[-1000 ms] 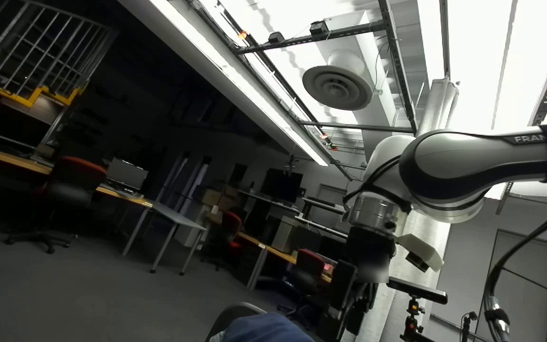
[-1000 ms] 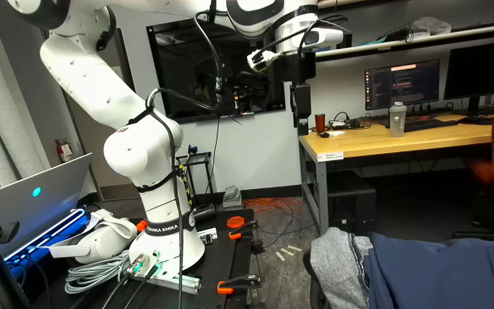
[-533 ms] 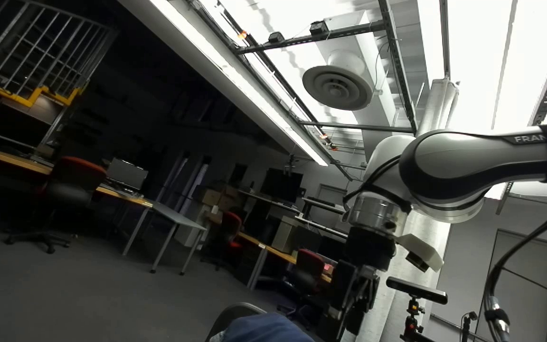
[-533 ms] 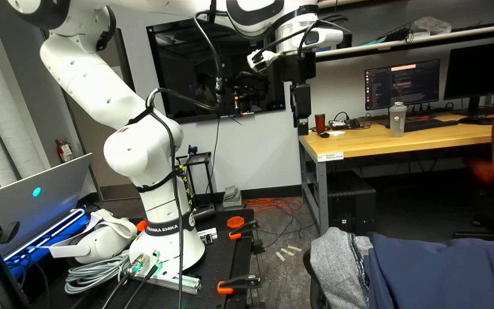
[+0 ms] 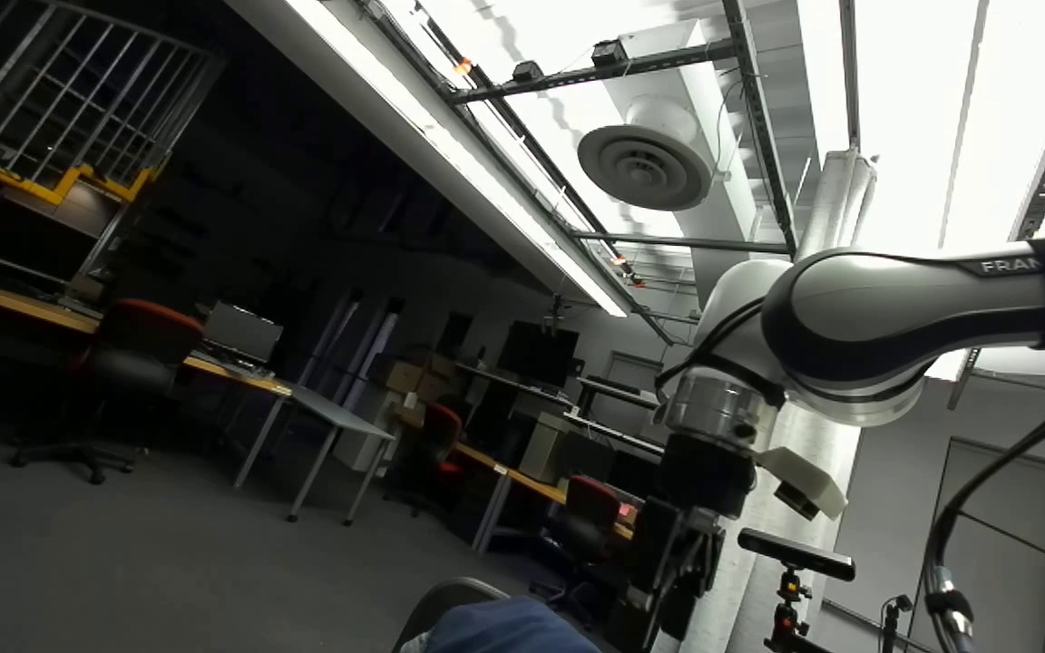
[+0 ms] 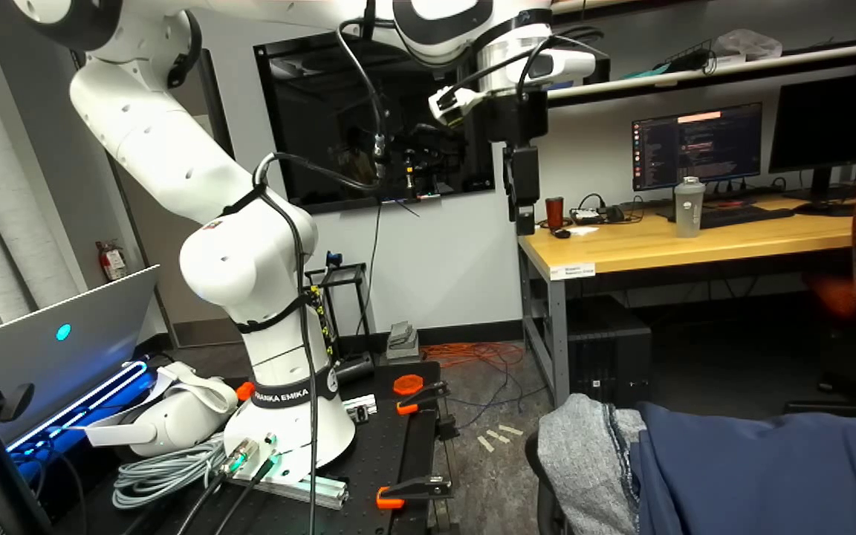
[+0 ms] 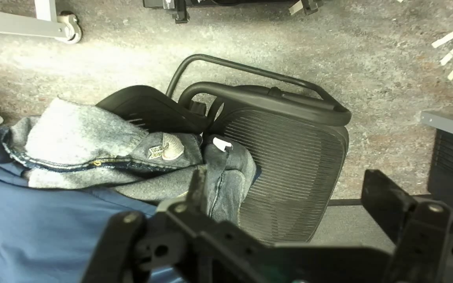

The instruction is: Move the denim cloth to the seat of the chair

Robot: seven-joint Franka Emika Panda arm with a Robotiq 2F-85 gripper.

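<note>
The robot's hand (image 7: pixel 284 179) hangs high, its two fingers (image 7: pixel 387 204) spread wide apart, well above the chair (image 7: pixel 289 157) at the near right. On that chair lies the denim cloth (image 7: pixel 159 179), crumpled, faded grey, with a pale round patch; one end overlaps the black mesh, though I cannot tell whether that mesh is seat or backrest. A plain blue cloth (image 7: pixel 41 228) lies right against it, and I can't say which is on top. At the far right a wooden table (image 6: pixel 621 251) carries a translucent grey bottle (image 6: pixel 689 208), upright, and well to its left a smaller red cup (image 6: pixel 554 212), also upright; what either holds I can't make out. Above, on a shelf (image 6: pixel 829 56), sits a clear plastic bag (image 6: pixel 749 44), its contents too small to tell.
</note>
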